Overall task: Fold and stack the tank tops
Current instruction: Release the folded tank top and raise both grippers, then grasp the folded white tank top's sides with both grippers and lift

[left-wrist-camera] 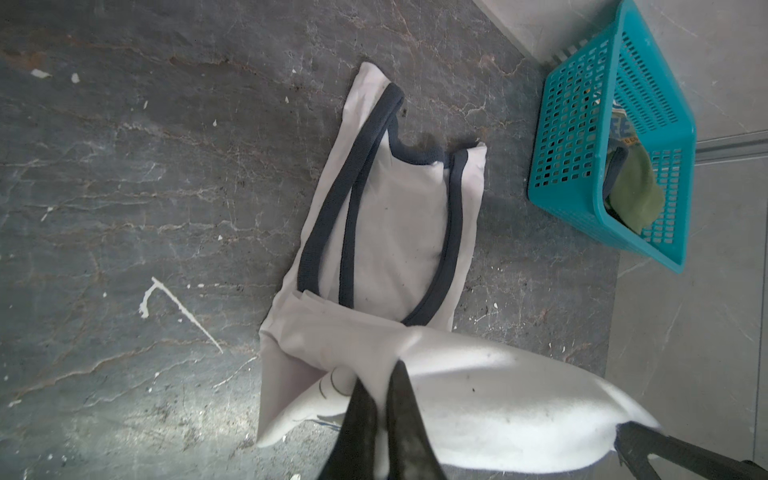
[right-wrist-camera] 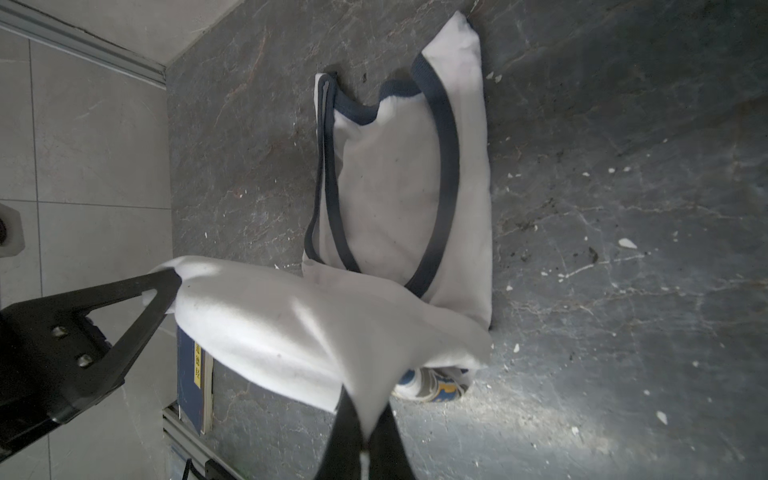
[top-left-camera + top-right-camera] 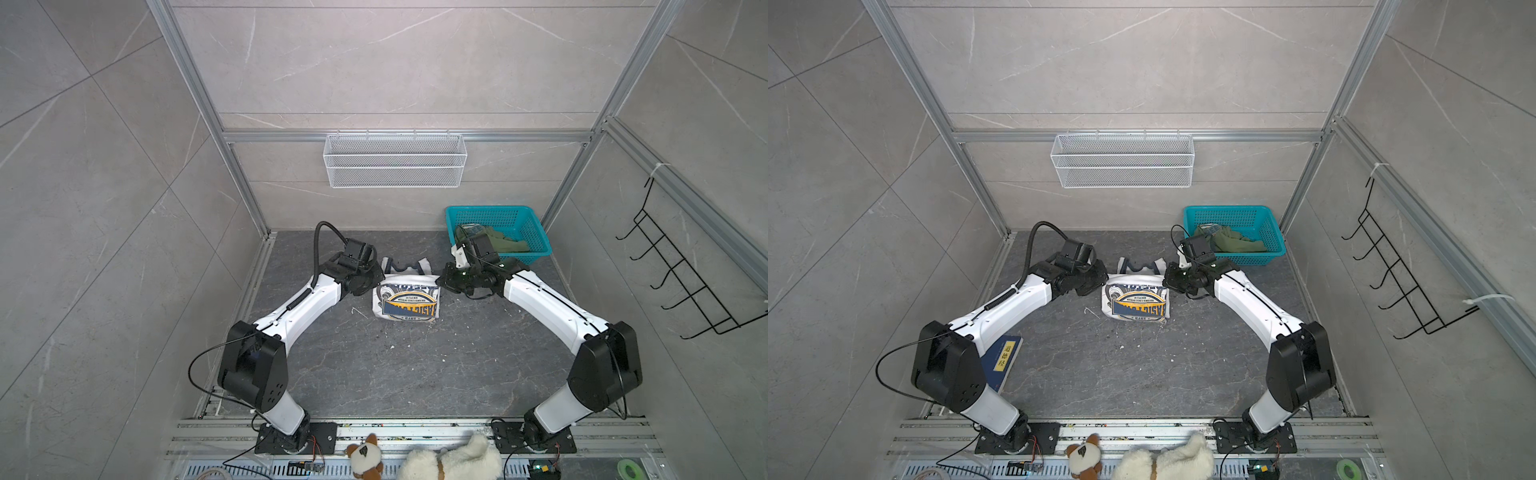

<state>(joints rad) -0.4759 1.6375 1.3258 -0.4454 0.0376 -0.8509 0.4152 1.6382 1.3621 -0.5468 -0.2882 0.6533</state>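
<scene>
Two pinches at once: left end effector [image 1: 380, 382] and right end effector [image 2: 368, 415] each clamp the white tank top [image 3: 409, 299], stretched between them.

a dark grey stone-patterned worktop [image 3: 374, 374], flecked with white scraps, sits inside an aluminium frame [image 3: 399, 136]. a white wire basket [image 3: 395, 170] hangs on the back rail. a teal plastic basket [image 3: 486, 218] stands in the far right corner. a black wire hook rack [image 3: 681, 264] hangs on the right wall. along the near edge lie a brown-and-white plush toy [image 3: 365, 457], a white plush toy [image 3: 453, 461] and a green tape roll [image 3: 627, 469]. in a top view a navy book [image 3: 1005, 361] with a yellow label lies near the left edge.
</scene>
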